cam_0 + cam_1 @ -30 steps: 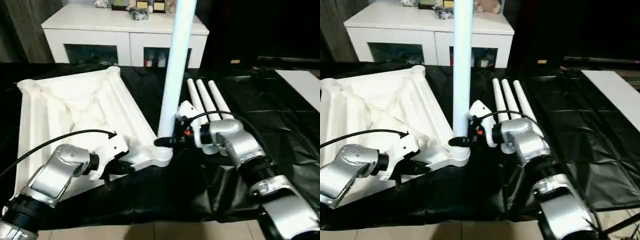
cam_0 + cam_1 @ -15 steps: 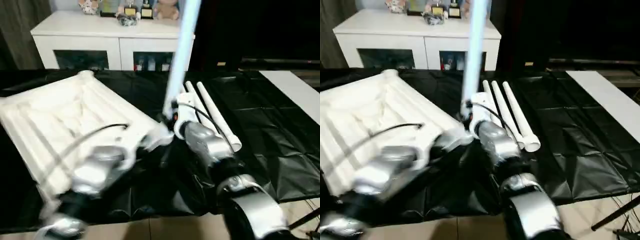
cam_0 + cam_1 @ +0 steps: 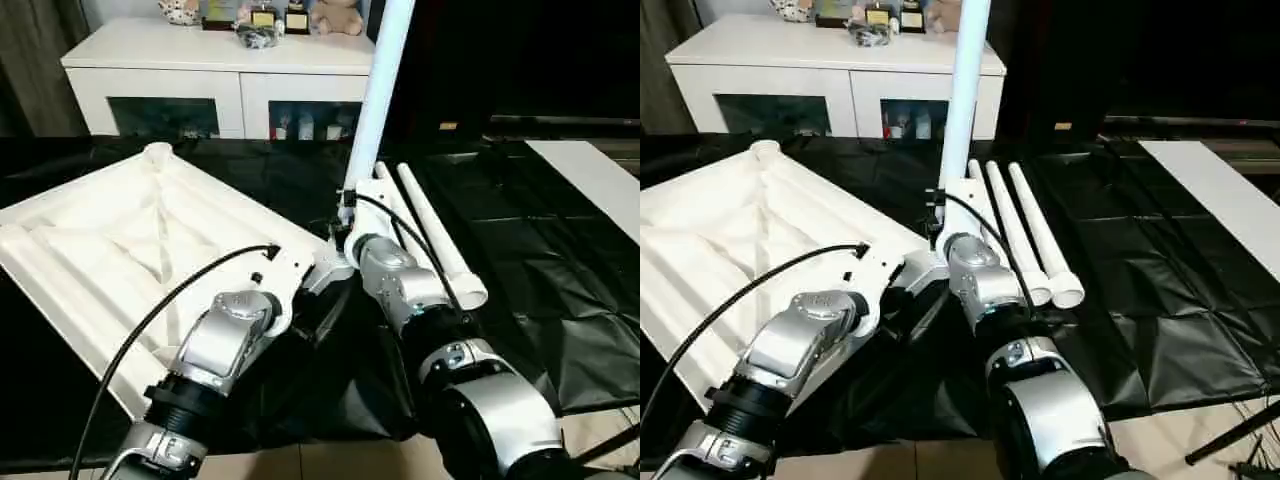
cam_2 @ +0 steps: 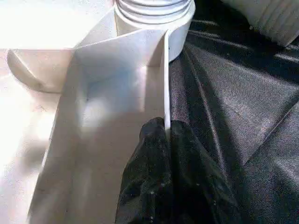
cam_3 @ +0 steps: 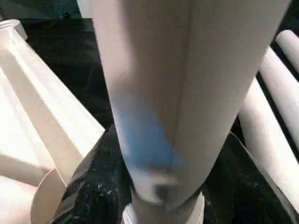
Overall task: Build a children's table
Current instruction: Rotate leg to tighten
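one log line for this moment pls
left end effector: shut on tabletop rim | right end effector: holds upright leg in corner socket | three legs: lying beside

No text, label, brand, number or sign can be read on anything in these views.

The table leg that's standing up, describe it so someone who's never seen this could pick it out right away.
On the black sheet lies an upturned white tabletop. At its right-hand corner, a long white leg stands upright in the socket, with the right tool closed around its base. The other three legs lie flat side by side next to it.
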You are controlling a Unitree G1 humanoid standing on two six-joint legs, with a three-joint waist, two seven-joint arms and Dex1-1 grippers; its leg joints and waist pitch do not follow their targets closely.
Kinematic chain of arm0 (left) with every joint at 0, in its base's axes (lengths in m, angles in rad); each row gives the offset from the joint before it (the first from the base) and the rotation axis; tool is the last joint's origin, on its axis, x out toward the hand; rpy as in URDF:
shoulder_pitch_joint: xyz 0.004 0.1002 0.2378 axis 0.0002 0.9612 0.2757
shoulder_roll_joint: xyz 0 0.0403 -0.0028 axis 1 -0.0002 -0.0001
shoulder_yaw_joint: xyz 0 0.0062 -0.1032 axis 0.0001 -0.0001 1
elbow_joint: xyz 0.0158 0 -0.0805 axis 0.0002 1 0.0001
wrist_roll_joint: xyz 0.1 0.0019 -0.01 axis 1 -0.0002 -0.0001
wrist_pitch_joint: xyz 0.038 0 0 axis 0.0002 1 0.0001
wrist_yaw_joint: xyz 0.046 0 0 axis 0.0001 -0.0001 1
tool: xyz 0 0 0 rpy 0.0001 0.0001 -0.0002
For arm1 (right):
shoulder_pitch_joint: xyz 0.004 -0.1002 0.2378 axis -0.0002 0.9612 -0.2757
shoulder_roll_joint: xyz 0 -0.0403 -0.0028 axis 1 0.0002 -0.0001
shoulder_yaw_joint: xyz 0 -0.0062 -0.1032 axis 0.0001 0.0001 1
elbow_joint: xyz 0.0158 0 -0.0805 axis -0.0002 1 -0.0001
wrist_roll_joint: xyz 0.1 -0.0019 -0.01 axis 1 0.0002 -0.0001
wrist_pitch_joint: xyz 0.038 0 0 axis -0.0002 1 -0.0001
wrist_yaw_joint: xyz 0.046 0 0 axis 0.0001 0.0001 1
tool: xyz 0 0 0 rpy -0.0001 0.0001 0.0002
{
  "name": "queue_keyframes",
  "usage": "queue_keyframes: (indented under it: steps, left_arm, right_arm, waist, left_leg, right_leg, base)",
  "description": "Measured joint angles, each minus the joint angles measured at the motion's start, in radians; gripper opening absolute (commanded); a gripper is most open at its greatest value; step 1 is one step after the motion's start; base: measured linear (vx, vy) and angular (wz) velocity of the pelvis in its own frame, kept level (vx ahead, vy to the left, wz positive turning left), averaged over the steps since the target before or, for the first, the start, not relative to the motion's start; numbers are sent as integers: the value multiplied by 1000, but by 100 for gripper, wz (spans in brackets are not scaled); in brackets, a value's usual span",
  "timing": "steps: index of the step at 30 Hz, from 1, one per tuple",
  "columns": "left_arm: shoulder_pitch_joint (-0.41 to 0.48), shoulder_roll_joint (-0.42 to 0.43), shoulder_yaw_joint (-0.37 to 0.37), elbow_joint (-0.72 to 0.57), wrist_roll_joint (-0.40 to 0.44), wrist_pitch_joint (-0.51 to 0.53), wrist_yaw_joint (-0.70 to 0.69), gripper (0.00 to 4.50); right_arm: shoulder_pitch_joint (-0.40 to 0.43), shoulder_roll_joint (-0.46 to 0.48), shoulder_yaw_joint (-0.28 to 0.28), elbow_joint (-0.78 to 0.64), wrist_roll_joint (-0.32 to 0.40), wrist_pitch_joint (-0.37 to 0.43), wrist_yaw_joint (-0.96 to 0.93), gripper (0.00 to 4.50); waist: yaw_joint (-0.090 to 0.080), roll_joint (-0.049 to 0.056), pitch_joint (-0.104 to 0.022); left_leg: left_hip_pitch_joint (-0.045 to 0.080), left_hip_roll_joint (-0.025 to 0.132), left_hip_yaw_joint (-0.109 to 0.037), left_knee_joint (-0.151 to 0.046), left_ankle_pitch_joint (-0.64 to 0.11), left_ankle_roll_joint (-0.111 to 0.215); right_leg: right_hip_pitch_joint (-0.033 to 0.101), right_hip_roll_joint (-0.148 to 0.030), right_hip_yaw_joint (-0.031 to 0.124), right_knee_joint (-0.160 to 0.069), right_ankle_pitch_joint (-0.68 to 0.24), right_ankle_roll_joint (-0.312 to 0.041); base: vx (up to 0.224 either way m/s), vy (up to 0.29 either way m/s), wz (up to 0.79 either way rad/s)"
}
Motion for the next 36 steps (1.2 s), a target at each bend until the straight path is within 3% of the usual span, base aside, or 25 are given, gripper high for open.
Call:
queue_keyframes:
  steps: [1,5,6,9,13,16,19,22,26,30,36]
  left_arm:
    - [3,6,0,-7,0,0,-1,0]
    - [12,25,-1,-38,-8,-1,-26,0]
    - [12,31,-1,-39,-9,-5,-32,0]
    - [12,55,2,-41,-18,-32,-63,0]
    - [8,92,7,-42,-29,-75,-106,0]
    - [6,124,6,-42,-37,-98,-148,0]
    - [13,178,2,-55,-53,-122,-221,0]
    - [32,264,-10,-74,-71,-164,-327,0]
    - [82,362,-24,-111,-83,-255,-441,0]
    - [124,431,-25,-145,-96,-323,-531,0]
    - [136,451,-24,-145,-104,-361,-561,0]
  right_arm:
    - [-7,0,-2,7,-1,-1,18,253]
    - [-2,-2,-19,50,11,11,61,266]
    - [-6,-2,-18,49,11,14,69,297]
    - [-6,-17,-6,27,9,28,135,306]
    - [8,-44,8,-41,14,83,234,350]
    - [44,-83,41,-126,28,134,336,374]
    - [114,-161,109,-267,42,202,494,405]
    - [191,-263,196,-413,46,271,671,429]
    - [256,-361,253,-553,83,330,820,444]
    - [335,-458,312,-654,98,340,965,444]
    - [364,-520,327,-715,96,294,1061,444]
  waist:
    - [-2,0,0]
    - [-2,2,3]
    - [-2,4,3]
    - [-1,6,6]
    - [0,13,13]
    - [3,14,16]
    - [11,16,21]
    - [20,19,23]
    - [23,19,24]
    - [35,19,26]
    - [35,17,29]
  left_leg:
    - [-1,0,0,0,0,0]
    - [-7,0,2,0,0,0]
    - [-8,0,2,0,0,-1]
    - [-10,2,2,-1,1,-1]
    - [-21,4,3,-2,5,-6]
    - [-23,5,3,-2,5,-7]
    - [-23,5,3,-1,7,-1]
    - [-23,5,4,0,5,3]
    - [-23,5,4,0,4,4]
    - [-25,5,7,4,3,6]
    - [-25,5,7,11,3,6]
  right_leg:
    - [-1,0,0,0,0,0]
    - [-2,0,1,0,3,0]
    - [-2,0,1,0,8,-1]
    - [-4,1,-1,0,11,-5]
    - [-16,2,-2,4,12,-6]
    - [-17,2,-2,3,12,-6]
    - [-18,2,-3,1,12,-7]
    - [-19,2,-3,1,12,-7]
    - [-19,2,-3,1,11,-7]
    - [-19,2,-3,2,11,-7]
    - [-19,1,-2,4,12,-8]
  base:
    - [0,0,0]
    - [0,0,0]
    - [0,0,0]
    - [0,0,0]
    - [0,0,0]
    - [0,0,0]
    - [0,0,0]
    - [0,0,0]
    - [0,0,0]
    - [0,0,0]
    - [0,0,0]
